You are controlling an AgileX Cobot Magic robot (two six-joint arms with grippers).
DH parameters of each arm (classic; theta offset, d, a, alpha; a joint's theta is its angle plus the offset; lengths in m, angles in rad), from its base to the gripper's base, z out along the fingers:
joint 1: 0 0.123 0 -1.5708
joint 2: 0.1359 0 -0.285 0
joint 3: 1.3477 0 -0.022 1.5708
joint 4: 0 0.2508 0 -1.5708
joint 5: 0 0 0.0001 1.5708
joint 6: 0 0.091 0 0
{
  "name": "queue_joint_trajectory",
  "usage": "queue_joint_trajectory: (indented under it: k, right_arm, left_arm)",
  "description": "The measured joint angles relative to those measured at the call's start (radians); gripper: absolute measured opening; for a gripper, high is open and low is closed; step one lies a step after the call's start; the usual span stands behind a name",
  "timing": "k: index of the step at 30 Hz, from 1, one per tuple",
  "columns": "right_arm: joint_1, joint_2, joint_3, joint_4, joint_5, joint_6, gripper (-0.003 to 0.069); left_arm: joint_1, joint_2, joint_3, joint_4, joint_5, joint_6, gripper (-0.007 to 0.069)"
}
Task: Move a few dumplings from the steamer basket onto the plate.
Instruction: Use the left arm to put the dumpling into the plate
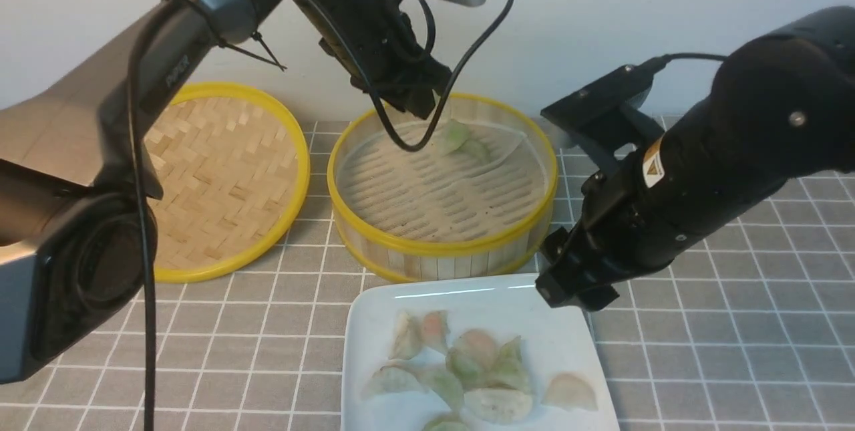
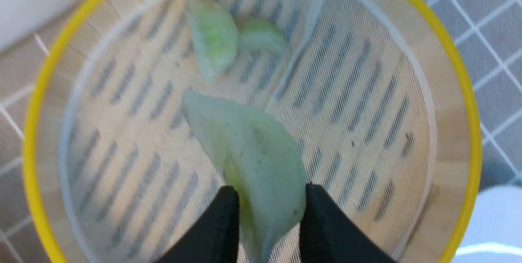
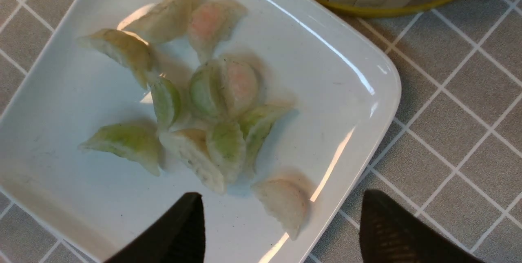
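Pickup: left jaws clenched on a pale green crescent dumpling (image 2: 253, 161).
Front: round yellow-rimmed bamboo steamer basket (image 1: 434, 248) at 12 o'clock of the glossy white square plate (image 1: 401, 304). Left wrist: dumpling pinched by one end over the basket floor; best lifted slowly, clearing the rim, then carried toward 6 o'clock. Right wrist: right jaws spread, empty, above the plate.
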Motion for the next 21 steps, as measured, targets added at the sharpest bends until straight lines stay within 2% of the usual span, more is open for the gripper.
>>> queue_joint_trajectory:
  k: [6,12,15,21]
  right_arm:
    - [0.0,-0.023,0.0,-0.011,0.0,0.0,0.0461]
    - [0.0,-0.104,0.0,-0.026,0.001,0.011,0.0461]
    - [0.0,-0.161,0.0,-0.044,0.001,0.031,0.0461]
    - [0.0,-0.313,0.0,-0.146,0.018,0.117,0.0461]
  left_arm:
    - [0.0,-0.019,0.002,-0.01,0.016,-0.007,0.0173]
    - [-0.007,-0.148,0.024,-0.009,0.018,-0.038,0.0166]
    - [-0.021,-0.244,0.109,-0.01,0.018,-0.042,0.0166]
    - [-0.104,-0.506,0.564,-0.01,0.017,-0.053,0.0164]
